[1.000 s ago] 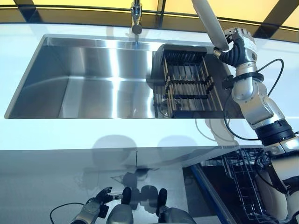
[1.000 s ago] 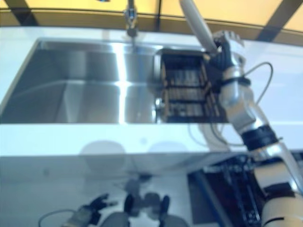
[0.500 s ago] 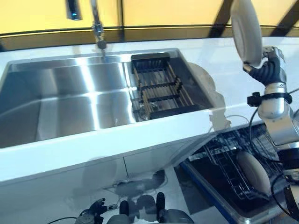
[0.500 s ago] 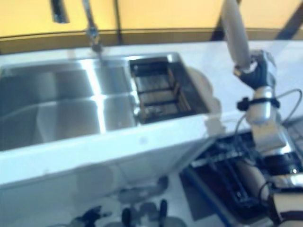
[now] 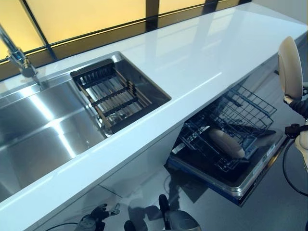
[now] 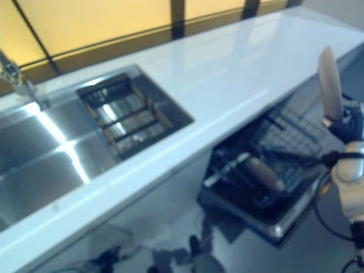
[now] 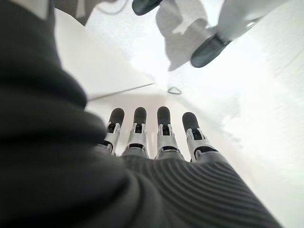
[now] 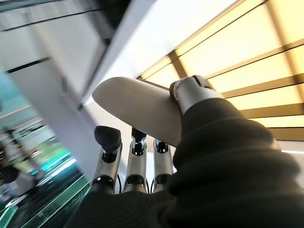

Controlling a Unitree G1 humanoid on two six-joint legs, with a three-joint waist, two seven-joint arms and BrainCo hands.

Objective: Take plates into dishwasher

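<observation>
Right robot hand (image 8: 142,161) pinched plate (image 5: 290,70) upright, edge-on, likely to suit slots of dishwasher rack (image 5: 231,127) (one plate already racked). Left robot hand (image 7: 156,137) hung open, idle.

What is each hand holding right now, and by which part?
The right hand pinches a plate by its lower rim, thumb on one face. The left hand hangs open, holding nothing.

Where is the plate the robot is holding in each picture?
Left eye view: the plate stands on edge at the right edge, above the right hand.
Right eye view: same plate, right side.
Left wrist view: not in it.
Right wrist view: plate centre, pinched by the thumb.
Shared landmark: the dishwasher rack below the counter.
</observation>
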